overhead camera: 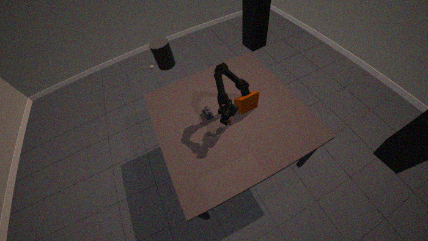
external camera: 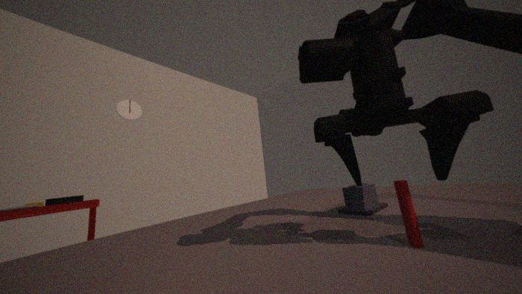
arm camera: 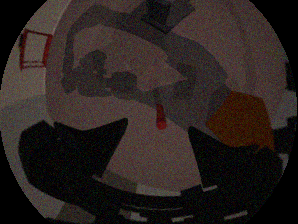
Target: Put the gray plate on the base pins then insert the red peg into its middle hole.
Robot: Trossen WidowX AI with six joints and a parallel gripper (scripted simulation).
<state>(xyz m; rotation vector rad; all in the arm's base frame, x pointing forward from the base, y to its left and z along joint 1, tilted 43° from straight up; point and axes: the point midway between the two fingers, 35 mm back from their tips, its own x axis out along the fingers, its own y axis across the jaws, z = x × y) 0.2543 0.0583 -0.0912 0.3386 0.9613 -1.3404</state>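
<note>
The gray plate [overhead camera: 207, 112] [external camera: 360, 198] looks like a block sitting level on the thin dark base [external camera: 382, 205]. Both are partly cut off at the top of the wrist view. The pins and the holes cannot be made out. The red peg [overhead camera: 230, 122] [external camera: 409, 216] [arm camera: 160, 114] stands on end on the table, apart from the base. My gripper [external camera: 401, 182] [arm camera: 158, 125] is wide open and empty, pointing down above the peg. In the wrist view the peg shows between the two fingertips; the peg's top is near fingertip height in the exterior view.
An orange upright block [overhead camera: 248, 103] [arm camera: 242, 120] stands on the table [overhead camera: 260, 147] beside the arm, on the right in the wrist view. The arm's shadow falls across the table around the peg and the base.
</note>
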